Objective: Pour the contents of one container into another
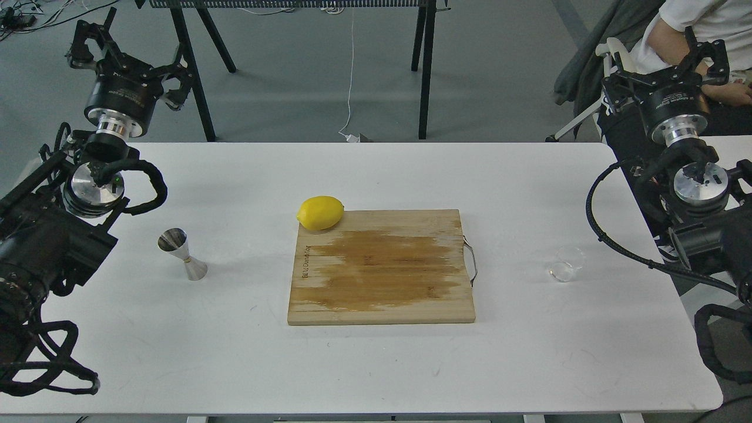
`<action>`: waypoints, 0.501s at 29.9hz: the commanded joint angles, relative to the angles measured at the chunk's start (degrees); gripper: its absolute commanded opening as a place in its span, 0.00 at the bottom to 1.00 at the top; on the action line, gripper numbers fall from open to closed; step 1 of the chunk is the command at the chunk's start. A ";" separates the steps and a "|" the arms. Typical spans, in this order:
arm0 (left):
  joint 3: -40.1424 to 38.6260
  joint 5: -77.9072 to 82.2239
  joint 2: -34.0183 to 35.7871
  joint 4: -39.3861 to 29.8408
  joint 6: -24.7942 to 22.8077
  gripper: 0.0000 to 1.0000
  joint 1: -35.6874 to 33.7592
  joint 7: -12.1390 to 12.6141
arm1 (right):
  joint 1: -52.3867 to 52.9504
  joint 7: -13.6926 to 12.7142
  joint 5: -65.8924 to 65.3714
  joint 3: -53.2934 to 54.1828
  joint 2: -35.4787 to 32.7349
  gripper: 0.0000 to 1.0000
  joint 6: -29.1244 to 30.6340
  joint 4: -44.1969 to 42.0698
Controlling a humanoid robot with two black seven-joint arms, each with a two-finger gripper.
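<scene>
The small clear glass bowl (567, 264) stands on the white table (376, 364) at the right, hard to see against the surface. Far across the table at the left stands the shiny steel jigger (182, 254), upright and slightly tilted in view. My left gripper (130, 60) hangs raised beyond the table's back left corner, fingers spread open and empty, well behind the jigger. Raised off the back right corner, my right gripper (661, 66) is also open and empty, well above and behind the bowl. I cannot tell what either vessel contains.
A wooden cutting board (382, 267) with a damp-looking patch and a metal handle lies at the table's centre. A yellow lemon (320, 212) rests at its back left corner. A seated person (705, 35) is at the back right; black stand legs (426, 70) rise behind the table.
</scene>
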 commanded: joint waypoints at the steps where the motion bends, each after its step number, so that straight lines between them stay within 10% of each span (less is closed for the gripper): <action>1: 0.08 0.18 0.03 0.02 0.00 1.00 -0.08 -0.30 | -0.10 0.04 -0.01 0.05 -0.06 1.00 -0.01 0.06; 9: 1.75 0.35 2.30 -1.73 0.00 1.00 -0.17 0.40 | -1.42 0.04 -0.01 0.14 -0.68 1.00 -0.01 0.06; 15: 13.17 2.63 13.90 -15.51 0.00 1.00 -0.26 0.31 | -2.91 0.21 -0.01 0.32 -2.08 1.00 -0.01 0.06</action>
